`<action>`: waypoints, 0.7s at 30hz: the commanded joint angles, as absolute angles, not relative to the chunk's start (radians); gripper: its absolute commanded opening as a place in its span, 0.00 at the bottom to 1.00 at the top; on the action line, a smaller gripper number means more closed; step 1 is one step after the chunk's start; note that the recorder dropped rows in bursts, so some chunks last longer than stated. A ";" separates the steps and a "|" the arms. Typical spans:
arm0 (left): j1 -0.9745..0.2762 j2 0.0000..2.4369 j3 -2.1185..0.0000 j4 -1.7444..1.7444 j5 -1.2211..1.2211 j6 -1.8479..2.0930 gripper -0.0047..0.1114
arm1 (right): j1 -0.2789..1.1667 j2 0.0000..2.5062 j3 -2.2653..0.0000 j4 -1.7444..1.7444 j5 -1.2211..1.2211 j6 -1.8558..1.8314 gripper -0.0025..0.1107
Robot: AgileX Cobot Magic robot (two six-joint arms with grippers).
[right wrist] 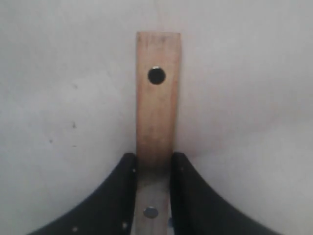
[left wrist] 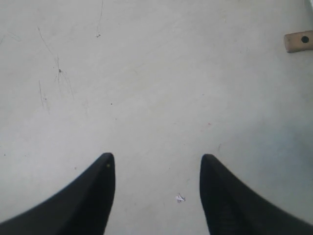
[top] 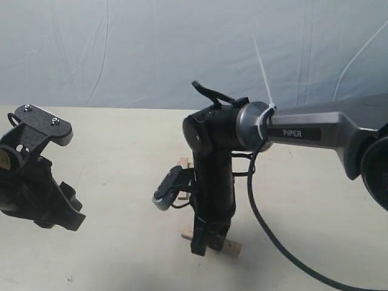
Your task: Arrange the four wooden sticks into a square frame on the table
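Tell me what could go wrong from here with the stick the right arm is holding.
1. The right end effector clamps the wooden stick by its narrow edges near its middle, so either end could swing out of line on release.
2. The right arm stands close in front of another stick end, and its slack cable hangs low. Either might nudge that piece when the arm pulls away.
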State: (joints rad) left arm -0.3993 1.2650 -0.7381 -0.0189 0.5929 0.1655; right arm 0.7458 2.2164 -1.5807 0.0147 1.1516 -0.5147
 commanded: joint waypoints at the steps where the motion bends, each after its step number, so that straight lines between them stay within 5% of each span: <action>1: -0.399 1.255 -0.736 -0.025 0.591 0.160 0.47 | 0.757 2.173 -1.522 -0.025 1.071 -0.630 0.01; 21: -0.399 1.255 -0.736 -0.025 0.560 0.160 0.47 | 0.759 2.155 -1.450 -0.031 0.890 -0.885 0.01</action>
